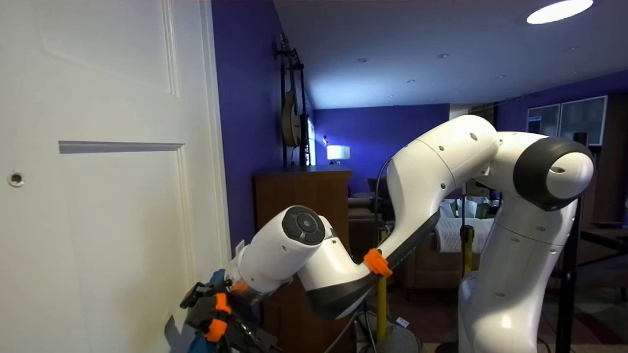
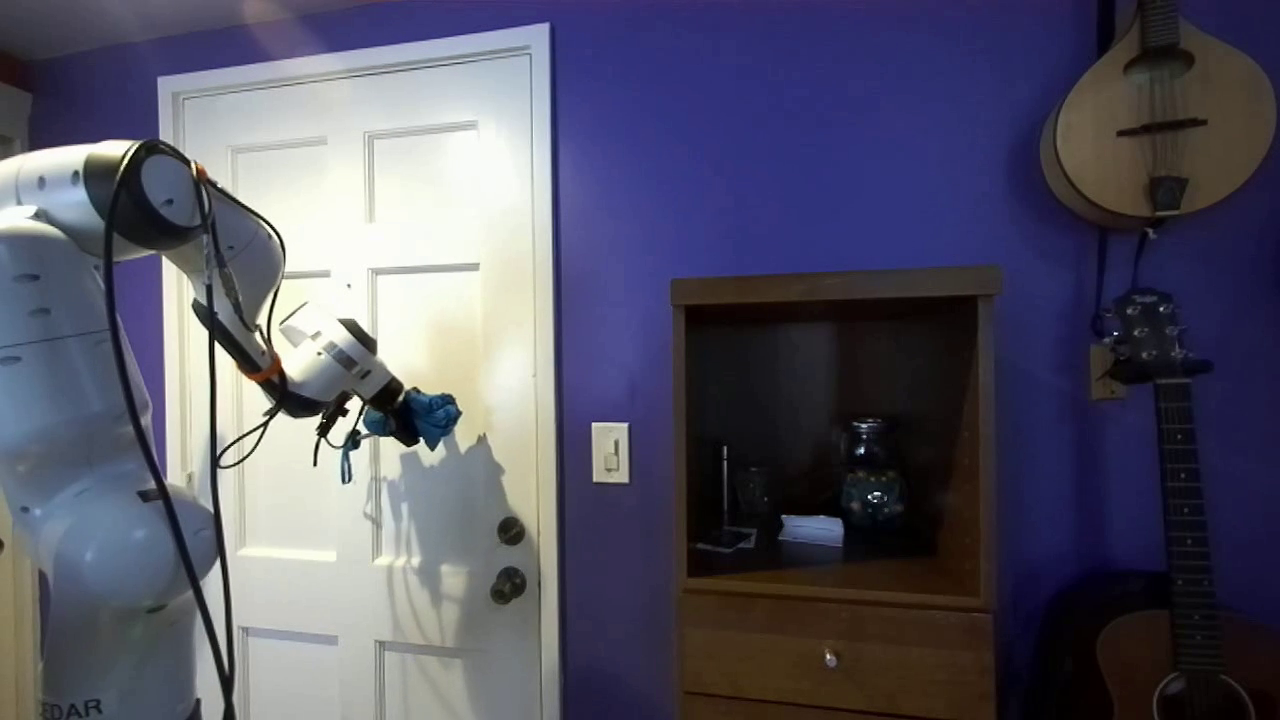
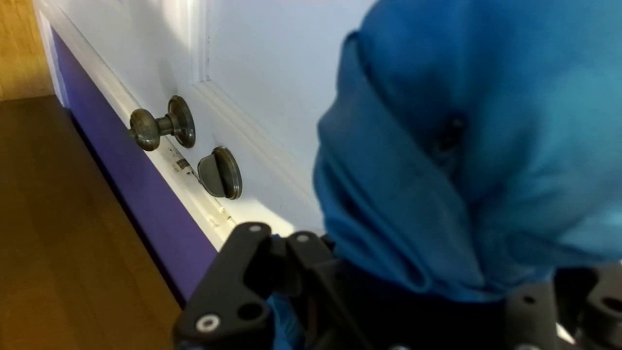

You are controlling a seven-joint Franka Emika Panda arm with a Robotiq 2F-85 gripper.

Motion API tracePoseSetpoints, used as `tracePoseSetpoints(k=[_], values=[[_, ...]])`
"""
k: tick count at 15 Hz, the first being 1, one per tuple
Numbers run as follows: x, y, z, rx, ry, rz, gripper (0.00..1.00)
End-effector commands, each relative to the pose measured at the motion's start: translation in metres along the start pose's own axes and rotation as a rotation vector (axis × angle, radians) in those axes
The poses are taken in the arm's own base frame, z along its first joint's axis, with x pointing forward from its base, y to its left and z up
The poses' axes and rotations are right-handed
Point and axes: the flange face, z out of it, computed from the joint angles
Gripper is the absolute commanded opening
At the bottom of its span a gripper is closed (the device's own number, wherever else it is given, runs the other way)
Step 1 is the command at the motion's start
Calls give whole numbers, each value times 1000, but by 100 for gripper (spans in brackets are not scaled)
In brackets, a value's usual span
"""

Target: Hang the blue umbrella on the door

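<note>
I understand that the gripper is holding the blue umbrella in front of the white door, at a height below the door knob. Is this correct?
The height is wrong: the gripper is holding the blue umbrella in front of the white door, at a height above the door knob, as an exterior view shows.

It's a home, folks, and a sitting room at that! Purple walls (image 2: 800, 150) run up to a white panelled door (image 2: 430, 320), bronze-toned doorknob (image 3: 146, 129) and thumb-turn deadbolt (image 3: 221, 174) in plain sight, a light switch (image 2: 611, 452) just beside the door frame (image 2: 549, 350). And there, high on the wall, a pale mandolin-like instrument (image 2: 1095, 140), with an acoustic guitar (image 2: 1188, 510) below it! Nearby stands a wooden cabinet (image 2: 835, 287), drawer (image 2: 750, 645) underneath, a dark glossy jar (image 2: 872, 495) in its open bay (image 2: 770, 390). Deeper into the room now: a white-shaded lamp (image 1: 338, 152) against the purple, a brown upholstered seat (image 1: 427, 267) with a pale throw (image 1: 451, 238) draped over it, and recessed ceiling lights (image 1: 559, 12).
</note>
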Motion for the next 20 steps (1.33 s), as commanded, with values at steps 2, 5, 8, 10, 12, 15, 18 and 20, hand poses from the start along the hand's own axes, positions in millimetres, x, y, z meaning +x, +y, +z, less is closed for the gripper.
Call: tracePoseSetpoints(k=[2,5,8,10,12,15,18,20], values=[[-3,-18,0,94,13,4,0],[-11,-31,1,141,-15,-11,0],[-18,-36,6,159,-35,-13,0],[-23,-39,10,163,-37,-9,0],[-28,-41,14,167,-33,-7,0],[-35,-41,20,180,-15,-1,0],[-39,-34,26,171,37,13,0],[-38,-37,24,155,77,10,0]])
